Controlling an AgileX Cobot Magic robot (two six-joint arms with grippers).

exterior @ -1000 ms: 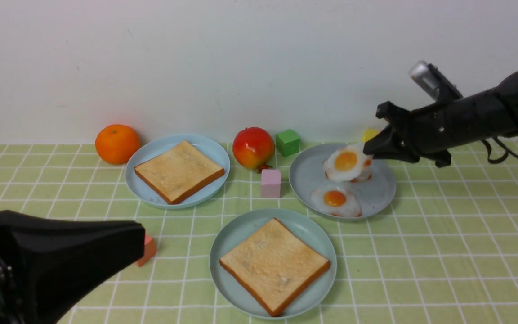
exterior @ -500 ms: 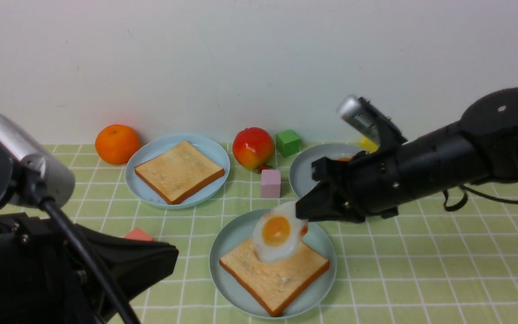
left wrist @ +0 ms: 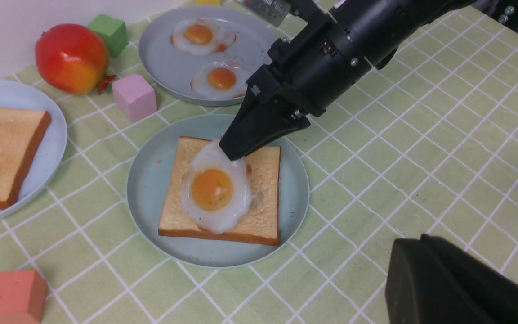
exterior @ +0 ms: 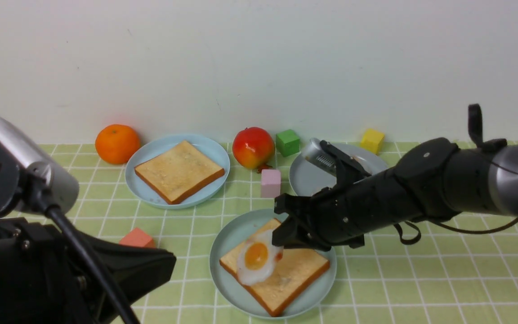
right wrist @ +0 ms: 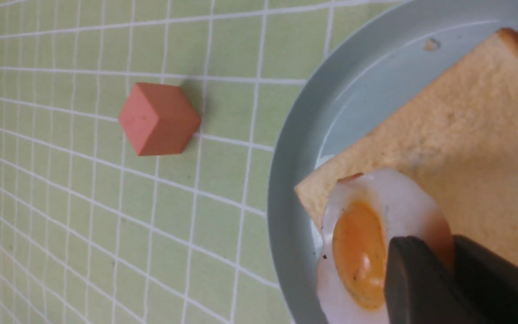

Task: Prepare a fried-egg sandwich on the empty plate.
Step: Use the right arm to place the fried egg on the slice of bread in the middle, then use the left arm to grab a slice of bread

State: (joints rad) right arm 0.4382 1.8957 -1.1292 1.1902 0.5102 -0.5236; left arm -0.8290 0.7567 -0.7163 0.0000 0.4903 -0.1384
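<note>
**Sandwich [exterior: 286, 274] one layer up: egg [exterior: 256, 261] held against toast [exterior: 299, 270]**

Three plates share the green checked surface [exterior: 421, 279]. The near teal plate [exterior: 229, 236], the one being filled, carries a toast slice lying flat, which is the sandwich's base. Behind it to the left, a blue plate [exterior: 151, 150] holds the second slice [exterior: 179, 171], untouched and by the look of it the lid to come. To the right, a grey plate [left wrist: 169, 49] holds two spare eggs [left wrist: 221, 78], mostly hidden behind the right arm [exterior: 421, 193] in the front view.

The egg hangs tilted, yolk facing the robot. Its lower edge rests on the toast near the slice's left corner, and its upper edge is raised where it is gripped. That slant suits a gentle lay-down, with one side set first and the rest lowered after. The white reaches the crust on that side. Let go here, it would probably lie off-centre, and a small shift toward the middle would give the top slice a flatter seat.

The right jaws stand only slightly apart, clamped on the egg's thin white rim beside the yolk. Whether they also touch the toast cannot be told. The left jaws are pressed together on nothing, high at the near left and well apart from the plates, apparently waiting for the second slice.
</note>
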